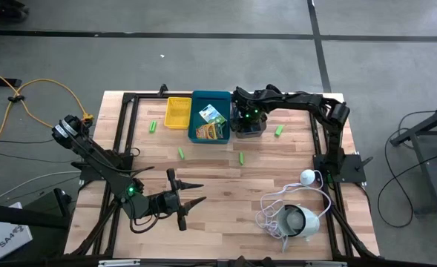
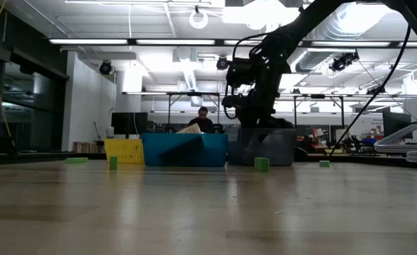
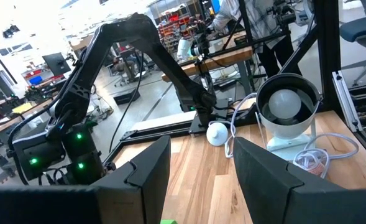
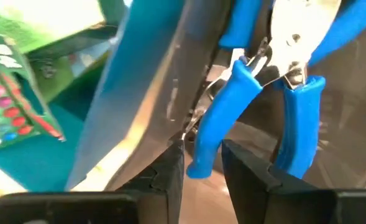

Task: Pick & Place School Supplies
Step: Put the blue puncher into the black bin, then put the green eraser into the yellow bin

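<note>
A yellow-orange pack and a white, blue and green packet lie in the blue bin (image 1: 223, 98); one of them shows in the right wrist view (image 4: 9, 93). Several small green pieces (image 1: 181, 153) lie on the table. My right gripper (image 1: 249, 124) points down into the grey bin (image 2: 282, 147), shut on a blue-handled tool (image 4: 217, 118); more blue handles (image 4: 338, 43) show behind it. My left gripper (image 1: 191, 202) waits open near the table's near-left edge and also shows in its own wrist view (image 3: 198, 168). My right gripper pinches one blue handle of the tool near its free end (image 4: 201, 155) between its two fingers. The fingers come from above, pointing down into the grey bin. The tool's other handle (image 4: 297, 130) hangs free beside the right finger (image 4: 248, 171). Whether the tool rests on the bin floor cannot be told.
The yellow bin (image 1: 177, 113) stands left of the blue one at the far edge. A round white device with coiled cord (image 1: 300, 221) lies near the table's near-right corner. Green pieces (image 1: 279, 130) lie right of the grey bin. A person shows in the room behind (image 2: 203, 119).
</note>
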`<state>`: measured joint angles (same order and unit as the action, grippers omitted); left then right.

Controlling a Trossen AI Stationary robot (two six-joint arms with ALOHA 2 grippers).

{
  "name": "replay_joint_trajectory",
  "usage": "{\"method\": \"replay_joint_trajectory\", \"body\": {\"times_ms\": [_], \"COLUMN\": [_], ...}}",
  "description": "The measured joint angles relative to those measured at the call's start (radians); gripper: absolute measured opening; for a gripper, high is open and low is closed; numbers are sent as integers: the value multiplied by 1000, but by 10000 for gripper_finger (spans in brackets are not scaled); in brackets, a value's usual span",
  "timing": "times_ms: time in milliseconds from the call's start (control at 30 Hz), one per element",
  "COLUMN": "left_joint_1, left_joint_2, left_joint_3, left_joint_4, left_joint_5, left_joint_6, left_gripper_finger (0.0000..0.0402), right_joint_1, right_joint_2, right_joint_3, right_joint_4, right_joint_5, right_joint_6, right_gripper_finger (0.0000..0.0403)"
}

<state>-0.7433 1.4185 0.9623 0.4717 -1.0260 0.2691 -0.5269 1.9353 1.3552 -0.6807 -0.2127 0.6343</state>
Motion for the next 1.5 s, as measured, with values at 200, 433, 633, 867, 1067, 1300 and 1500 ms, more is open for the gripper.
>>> {"method": "replay_joint_trajectory", "body": {"times_ms": [200, 433, 633, 867, 1067, 1300, 1500], "left_joint_1": [-3, -12, -34, -63, -71, -75, -77], "left_joint_2": [0, 0, 0, 0, 0, 0, 0], "left_joint_3": [0, 0, 0, 0, 0, 0, 0], "left_joint_4": [0, 0, -45, -164, -216, -311, -348], "left_joint_5": [0, 0, -64, -133, -123, -110, -109], "left_joint_6": [0, 0, -34, -153, -220, -305, -345], "left_gripper_finger": [171, 171, 171, 171, 171, 171, 171], "right_joint_1": [-11, -31, -9, 88, 148, 208, 305], "right_joint_2": [-66, -169, -261, -296, -297, -297, -276], "right_joint_3": [0, 0, 0, 0, 0, 0, 0], "right_joint_4": [14, 19, 6, -92, -384, -469, -414], "right_joint_5": [25, 37, -42, -108, 113, 260, 316], "right_joint_6": [-2, -12, -79, -139, -132, 47, 240], "right_gripper_finger": [99, 99, 99, 98, 98, 98, 98]}}
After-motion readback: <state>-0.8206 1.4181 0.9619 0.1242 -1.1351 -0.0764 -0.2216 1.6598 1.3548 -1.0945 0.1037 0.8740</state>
